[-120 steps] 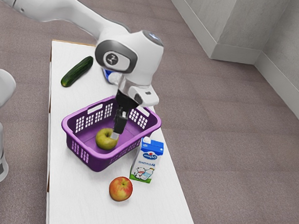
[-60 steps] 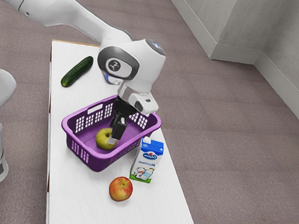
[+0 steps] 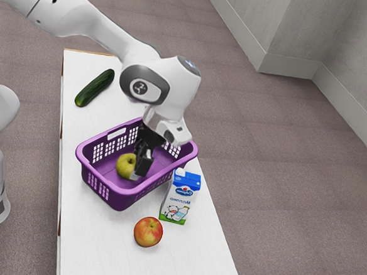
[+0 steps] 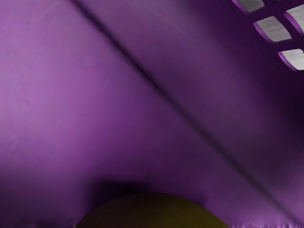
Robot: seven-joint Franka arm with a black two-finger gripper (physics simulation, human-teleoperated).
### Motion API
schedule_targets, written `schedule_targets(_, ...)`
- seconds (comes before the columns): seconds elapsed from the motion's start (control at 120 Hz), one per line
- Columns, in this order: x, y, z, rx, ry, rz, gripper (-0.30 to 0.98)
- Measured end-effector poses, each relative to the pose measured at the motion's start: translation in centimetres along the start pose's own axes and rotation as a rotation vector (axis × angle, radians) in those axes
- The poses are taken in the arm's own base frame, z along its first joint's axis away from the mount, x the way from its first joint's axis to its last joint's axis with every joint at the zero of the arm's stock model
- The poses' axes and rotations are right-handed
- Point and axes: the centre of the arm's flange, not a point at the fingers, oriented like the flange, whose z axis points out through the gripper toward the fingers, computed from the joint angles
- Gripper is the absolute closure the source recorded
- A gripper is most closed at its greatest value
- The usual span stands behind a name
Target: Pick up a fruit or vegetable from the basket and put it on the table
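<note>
Okay, gripper (image 3: 139, 173) down in purple basket (image 3: 119, 199), by 1 green apple (image 3: 125, 166).

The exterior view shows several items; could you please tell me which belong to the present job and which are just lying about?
Part of the job:
- green apple, in the basket
- purple basket
- white table, where the fruit should go

Just lying about:
- cucumber
- red-and-yellow apple, already outside the basket
- milk carton
</note>
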Motion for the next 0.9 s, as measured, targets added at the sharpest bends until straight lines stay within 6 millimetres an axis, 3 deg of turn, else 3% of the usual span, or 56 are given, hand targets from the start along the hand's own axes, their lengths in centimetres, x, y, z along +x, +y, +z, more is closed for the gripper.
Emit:
schedule_targets(0.15, 0.0, -1.0, -0.2, 0.0, -0.007, -0.021, 0.4)
schedule_targets(0.433, 0.4, -0.1, -7.7, 0.016, 0.045, -0.001, 0.35)
schedule_targets(0.533, 0.0, 2.8, -12.2, 0.038, 0.094, 0.052, 0.33)
schedule_targets(0.692, -1.8, 9.6, -18.2, 0.085, 0.175, 0.172, 0.32)
schedule_targets(0.817, -3.3, 15.2, -19.4, 0.125, 0.194, 0.27, 0.32)
schedule_targets(0.9, -2.1, 19.6, -19.2, 0.144, 0.182, 0.339, 0.32)
